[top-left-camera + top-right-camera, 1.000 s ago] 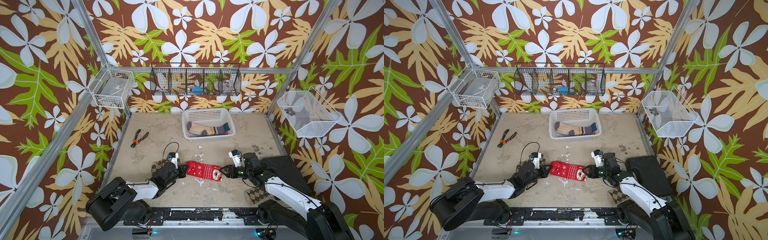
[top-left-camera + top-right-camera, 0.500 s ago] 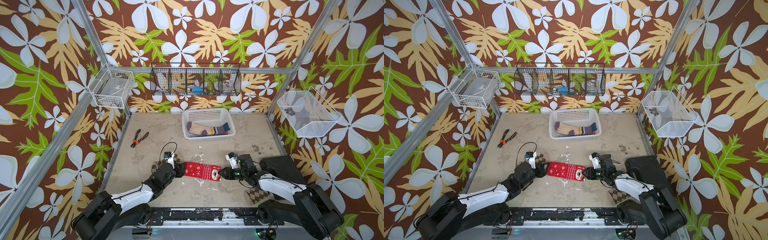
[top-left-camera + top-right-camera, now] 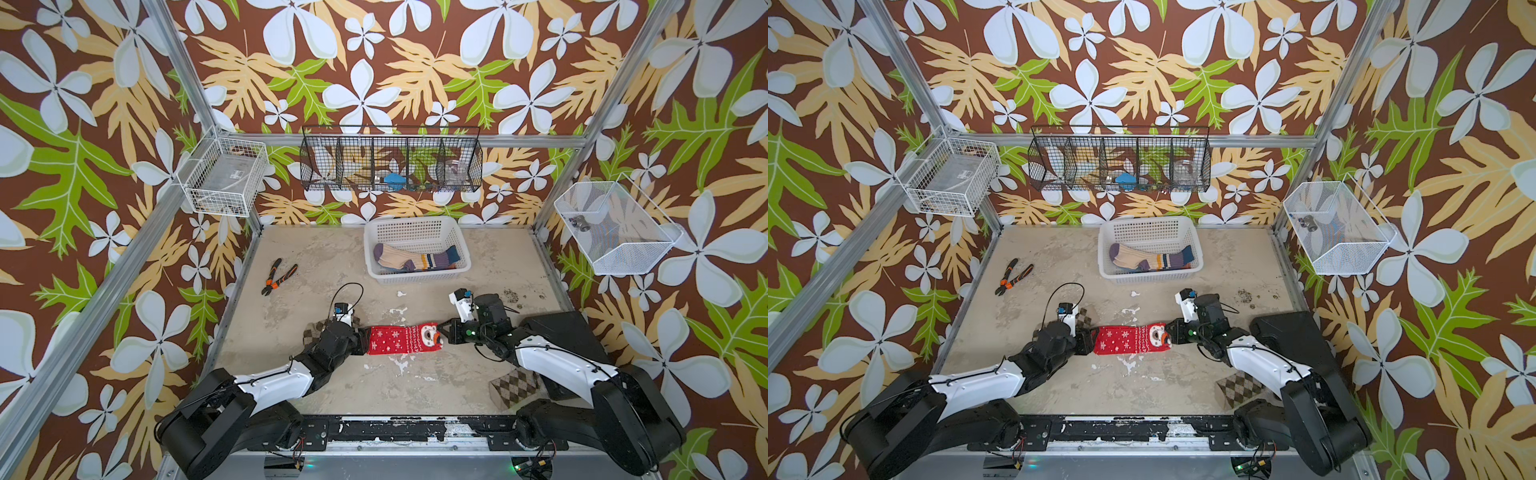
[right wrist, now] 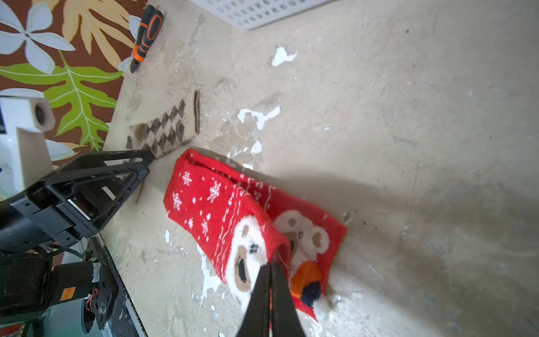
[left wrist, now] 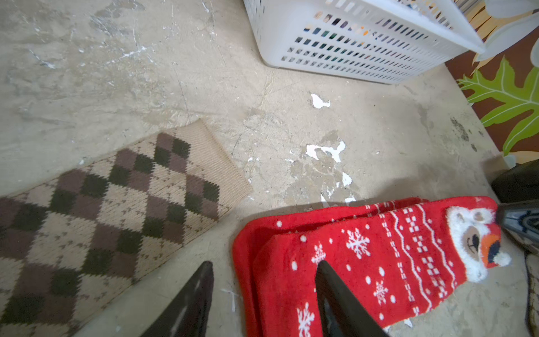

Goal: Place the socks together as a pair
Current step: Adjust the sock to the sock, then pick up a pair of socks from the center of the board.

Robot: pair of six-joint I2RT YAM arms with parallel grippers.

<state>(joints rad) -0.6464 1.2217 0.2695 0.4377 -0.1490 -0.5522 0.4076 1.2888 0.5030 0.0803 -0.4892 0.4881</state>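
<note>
In front of the basket point(image 3: 415, 230), the red socks point(image 3: 401, 339) lie stacked, their length running arm to arm. The right gripper point(image 4: 271, 265) pinches the top sock's bear-face end, while the left gripper point(image 5: 264, 264) stands spread over the opposite end.

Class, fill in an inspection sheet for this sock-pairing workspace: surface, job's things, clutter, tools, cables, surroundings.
Surface: beige table, paint chipped.
Job's things: two red socks stacked mid-table; one argyle sock by the left arm, another by the right arm's base; cream socks and striped socks in the basket.
Clutter: pliers; black panel at the right edge.
Tools: left tool open at the red socks' cuff end; right tool shut on their bear-face end.
Cables: black loop above the left wrist.
Surroundings: wire racks on floral walls.
</note>
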